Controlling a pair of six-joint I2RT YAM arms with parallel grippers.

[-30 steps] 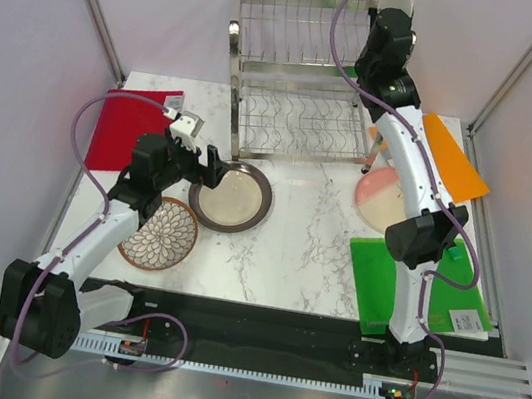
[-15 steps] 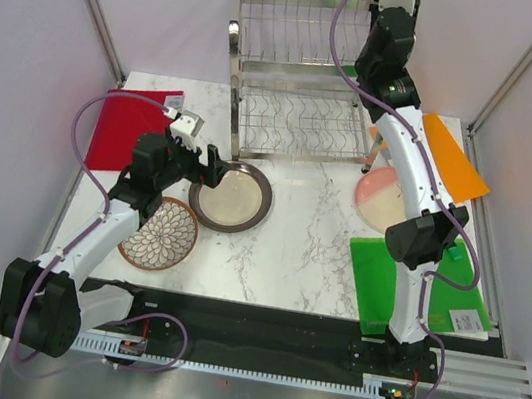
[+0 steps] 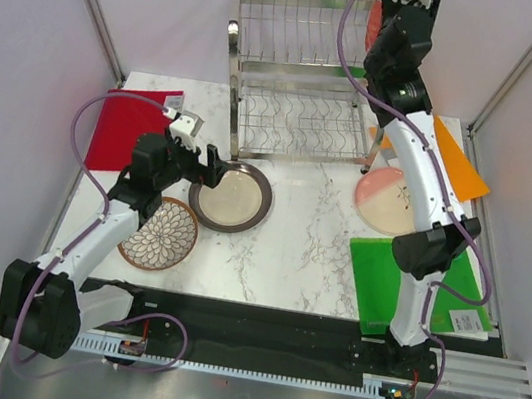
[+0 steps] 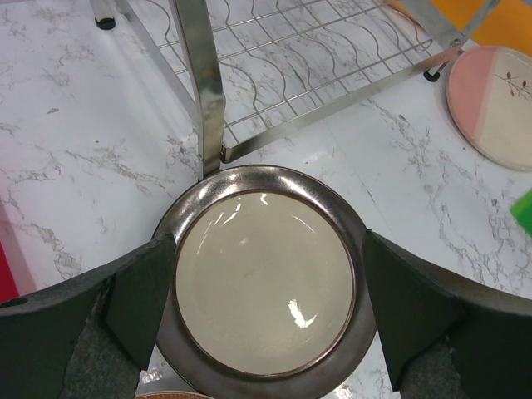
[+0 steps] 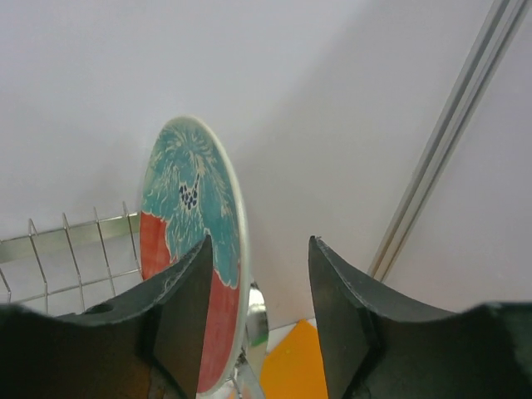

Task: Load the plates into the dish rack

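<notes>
The dish rack (image 3: 296, 73) stands at the back of the table. A red plate with a teal flower (image 5: 187, 208) stands on edge at the right end of its upper shelf (image 5: 66, 249), seen as a red sliver (image 3: 374, 19) from above. My right gripper (image 5: 260, 241) is open around the plate's top; the plate's rim lies by the left finger, well apart from the right one. My left gripper (image 4: 270, 239) hangs wide open over the silvery metal plate (image 4: 266, 332), which lies flat on the table (image 3: 231, 197), a finger over each side. The brown petal-pattern plate (image 3: 159, 233) and the pink-and-cream plate (image 3: 391, 199) lie flat.
A red board (image 3: 131, 128) lies at the left, an orange board (image 3: 460, 159) at the right behind the pink plate, a green board (image 3: 415, 284) near the right arm's base. The rack's front leg (image 4: 204, 91) stands just beyond the metal plate. Walls close in on both sides.
My right gripper has opened and let go of the red plate, which now stands in the upper shelf; the wrist has risen slightly. The left arm has not moved.
</notes>
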